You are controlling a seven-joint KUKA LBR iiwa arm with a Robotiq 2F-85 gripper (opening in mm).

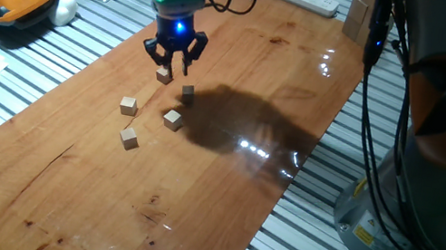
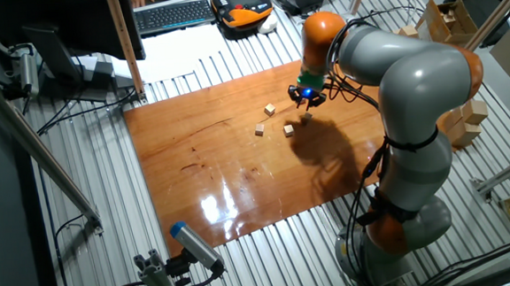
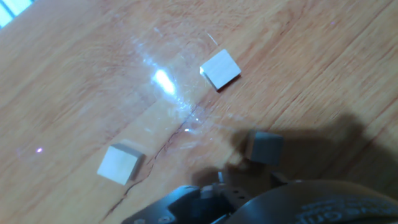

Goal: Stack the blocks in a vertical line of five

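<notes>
Holding nothing above the desk [image 1: 192, 193], the gripper [image 1: 171, 65] fingers are partly open; cubes appear light, rigid, smooth; grasp opposite flat faces.

Gripper [image 3: 249, 205] fingertips (hand view) are cut off below.

Five small pale light-wood cubes, all plain: one cube [image 1: 163, 76] sits below the tips of the black two-finger gripper [image 1: 171, 66], resting on the table. Just beside and below the gripper lies a second cube [image 1: 187, 92], and a third [image 1: 173, 118], fourth [image 1: 128, 106] and fifth [image 1: 130, 137] lie loosely scattered further out, flat on the wood, none touching.
</notes>
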